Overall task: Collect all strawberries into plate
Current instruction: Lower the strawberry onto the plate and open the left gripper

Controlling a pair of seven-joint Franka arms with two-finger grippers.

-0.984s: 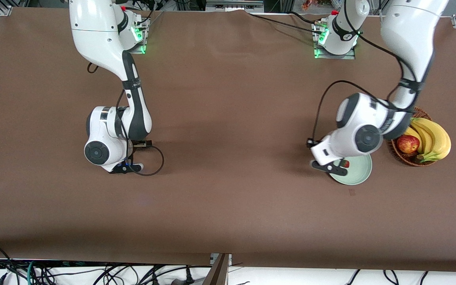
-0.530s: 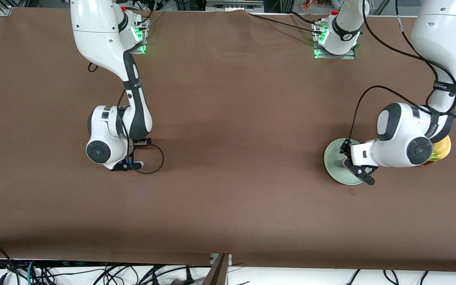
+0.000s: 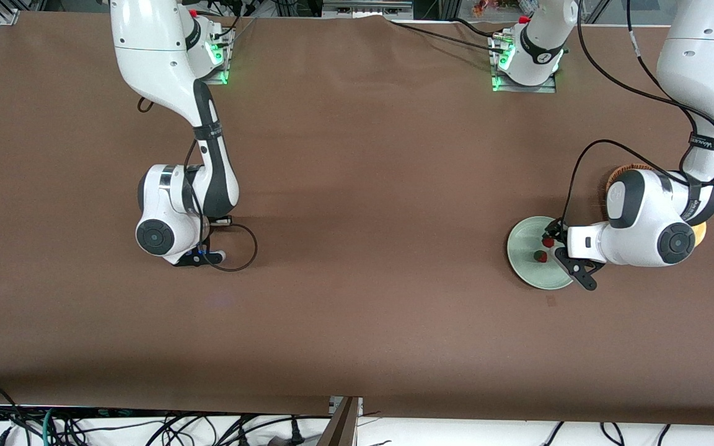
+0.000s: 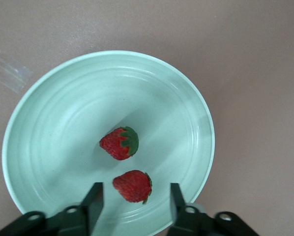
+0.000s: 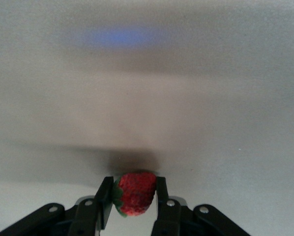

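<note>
The pale mint-green plate lies at the left arm's end of the table, and two strawberries rest in it. My left gripper hovers over the plate's edge, open. In the left wrist view its fingers stand apart from the closer strawberry. The second berry lies near the middle of the plate. At the right arm's end, my right gripper is down at the table. In its wrist view this gripper is shut on a third strawberry.
A brown wicker basket stands beside the plate, mostly hidden by the left arm, with a bit of yellow banana showing. A small tape mark lies nearer the front camera than the plate. The table is covered in brown cloth.
My left arm swung across the plate toward the basket, opened and let go of a strawberry, which now lies in the plate. My right gripper closed onto a strawberry.
</note>
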